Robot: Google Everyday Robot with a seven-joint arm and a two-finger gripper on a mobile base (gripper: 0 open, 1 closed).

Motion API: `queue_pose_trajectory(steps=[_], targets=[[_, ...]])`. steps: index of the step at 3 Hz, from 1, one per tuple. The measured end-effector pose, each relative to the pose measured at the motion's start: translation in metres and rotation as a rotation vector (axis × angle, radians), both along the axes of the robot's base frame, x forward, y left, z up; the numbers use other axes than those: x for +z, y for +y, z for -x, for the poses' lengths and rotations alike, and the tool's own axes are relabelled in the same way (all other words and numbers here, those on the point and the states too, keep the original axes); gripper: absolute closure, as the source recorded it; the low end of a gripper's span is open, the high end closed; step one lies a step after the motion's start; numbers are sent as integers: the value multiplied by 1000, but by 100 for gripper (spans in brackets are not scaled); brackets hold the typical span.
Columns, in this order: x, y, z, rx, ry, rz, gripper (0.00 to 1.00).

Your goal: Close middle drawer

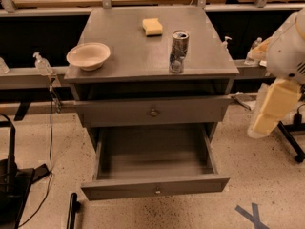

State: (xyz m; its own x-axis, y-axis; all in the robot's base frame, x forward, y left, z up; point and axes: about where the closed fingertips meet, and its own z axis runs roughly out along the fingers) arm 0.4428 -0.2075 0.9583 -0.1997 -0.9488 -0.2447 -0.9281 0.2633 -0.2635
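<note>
The middle drawer (155, 189) of the grey cabinet (143, 56) is pulled far out toward me. It is a long shallow grey tray with a low front panel and a small round knob (157, 190), and its inside looks empty. Above it, the taller-fronted top drawer (152, 111) with its knob stands slightly out. The arm's white joint (290, 49) and the open gripper's cream fingers (272, 109) show at the right edge, level with the top drawer and apart from the cabinet.
On the cabinet top are a pale bowl (88, 56), a yellow sponge (152, 26) and a metal can (178, 51). A clear bottle (42, 64) stands on the left rail. Dark equipment (12, 185) is at lower left. A blue floor mark (252, 214) is at lower right.
</note>
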Motion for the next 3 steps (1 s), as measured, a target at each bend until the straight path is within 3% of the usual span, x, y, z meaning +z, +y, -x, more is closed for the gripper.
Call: queue_pose_trajectory(steps=[1,2,3], targets=[[-84,58,-12,163,-39,16,0],[-80,54,-11,154,-40,14,0],[-101,69,-27,199,-3,-17,0]])
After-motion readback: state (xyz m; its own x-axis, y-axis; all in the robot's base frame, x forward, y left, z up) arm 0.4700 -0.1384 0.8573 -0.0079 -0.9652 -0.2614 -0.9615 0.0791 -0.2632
